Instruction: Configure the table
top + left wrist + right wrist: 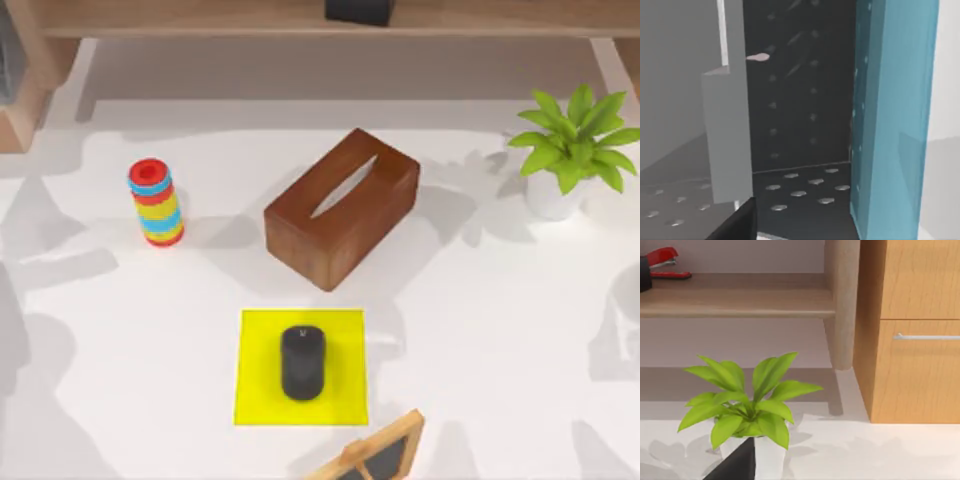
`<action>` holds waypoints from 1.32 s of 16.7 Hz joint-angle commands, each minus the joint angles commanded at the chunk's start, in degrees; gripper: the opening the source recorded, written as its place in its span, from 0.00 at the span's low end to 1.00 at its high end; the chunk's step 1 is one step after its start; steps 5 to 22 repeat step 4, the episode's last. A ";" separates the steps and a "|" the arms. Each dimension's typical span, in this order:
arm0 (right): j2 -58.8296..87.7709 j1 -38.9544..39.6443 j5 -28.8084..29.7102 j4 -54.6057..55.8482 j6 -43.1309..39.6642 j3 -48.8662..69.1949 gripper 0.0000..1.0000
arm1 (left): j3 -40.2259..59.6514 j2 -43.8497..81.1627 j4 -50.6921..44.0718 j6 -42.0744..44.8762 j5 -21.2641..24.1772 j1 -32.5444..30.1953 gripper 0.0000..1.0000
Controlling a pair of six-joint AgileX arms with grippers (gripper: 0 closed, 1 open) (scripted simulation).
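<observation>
From above I see the white tabletop point(500, 330) spanning the view under everything. A black mouse point(301, 362) lies on a yellow mat point(260, 340) near the front edge, a brown tissue box point(342, 206) at the middle, a ring stack point(155, 203) toward the left edge, a potted plant point(574, 150) by the back right corner. I cannot tell either pincer's state

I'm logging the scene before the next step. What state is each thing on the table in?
Mouse: lying on the yellow mat.
Tissue box: lying flat at an angle, slot up.
Ring stack: upright, left side.
Plant: upright in its white pot, right side.
Small framed board: at the near edge, partly cut off.
Table: bears all of these.
</observation>
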 joint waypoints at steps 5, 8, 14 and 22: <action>0.00 0.00 0.00 0.00 0.00 0.00 1.00 | -3.36 -1.16 0.63 0.95 1.13 1.13 1.00; 0.00 0.00 0.00 0.00 0.00 0.00 1.00 | -3.36 -1.16 0.63 0.95 1.13 1.13 1.00; 0.00 0.00 0.00 0.00 0.00 0.00 1.00 | -3.36 -1.16 0.63 0.95 1.13 1.13 1.00; 0.00 0.00 0.00 0.00 0.00 0.00 1.00 | -3.36 -1.16 0.63 0.95 1.13 1.13 1.00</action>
